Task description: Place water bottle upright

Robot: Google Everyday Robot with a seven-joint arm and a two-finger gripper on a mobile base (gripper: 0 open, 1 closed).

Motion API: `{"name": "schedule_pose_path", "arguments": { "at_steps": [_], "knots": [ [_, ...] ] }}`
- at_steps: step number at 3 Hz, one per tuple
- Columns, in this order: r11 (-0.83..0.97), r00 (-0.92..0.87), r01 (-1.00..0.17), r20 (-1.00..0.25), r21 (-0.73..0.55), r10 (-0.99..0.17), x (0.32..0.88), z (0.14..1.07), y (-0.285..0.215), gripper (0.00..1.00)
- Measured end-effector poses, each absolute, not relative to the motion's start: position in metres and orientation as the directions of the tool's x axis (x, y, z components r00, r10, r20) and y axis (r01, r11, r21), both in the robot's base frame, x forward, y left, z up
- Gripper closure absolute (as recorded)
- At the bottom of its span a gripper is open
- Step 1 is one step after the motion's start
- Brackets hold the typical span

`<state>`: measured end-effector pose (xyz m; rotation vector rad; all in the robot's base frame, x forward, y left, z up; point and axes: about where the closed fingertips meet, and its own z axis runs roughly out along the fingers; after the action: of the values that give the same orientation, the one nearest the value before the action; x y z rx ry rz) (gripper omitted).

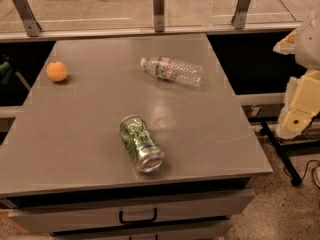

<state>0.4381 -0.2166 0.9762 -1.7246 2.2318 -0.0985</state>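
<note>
The water bottle (172,70) lies on its side on the far middle of the grey table (75,144), its white cap pointing left and its label near the cap end. My gripper (301,79) shows as cream-coloured parts at the right edge of the view. It is off the table's right side, apart from the bottle and well to its right.
A green drink can (141,143) lies on its side near the table's front middle, open end toward me. An orange (57,71) sits at the far left. A glass railing with metal posts (158,8) runs behind the table. Drawers with a black handle (137,216) are below.
</note>
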Motion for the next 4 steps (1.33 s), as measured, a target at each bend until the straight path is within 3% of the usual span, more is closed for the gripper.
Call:
{"name": "schedule_pose_path", "arguments": {
  "at_steps": [2, 4],
  "knots": [
    [0.272, -0.214, -0.929, -0.235, -0.252, -0.948, 0.446, 0.977, -0.21, 0.0],
    [0.249, -0.121, -0.909, -0.361, -0.334, -0.925, 0.546, 0.967, -0.138, 0.0]
  ]
}}
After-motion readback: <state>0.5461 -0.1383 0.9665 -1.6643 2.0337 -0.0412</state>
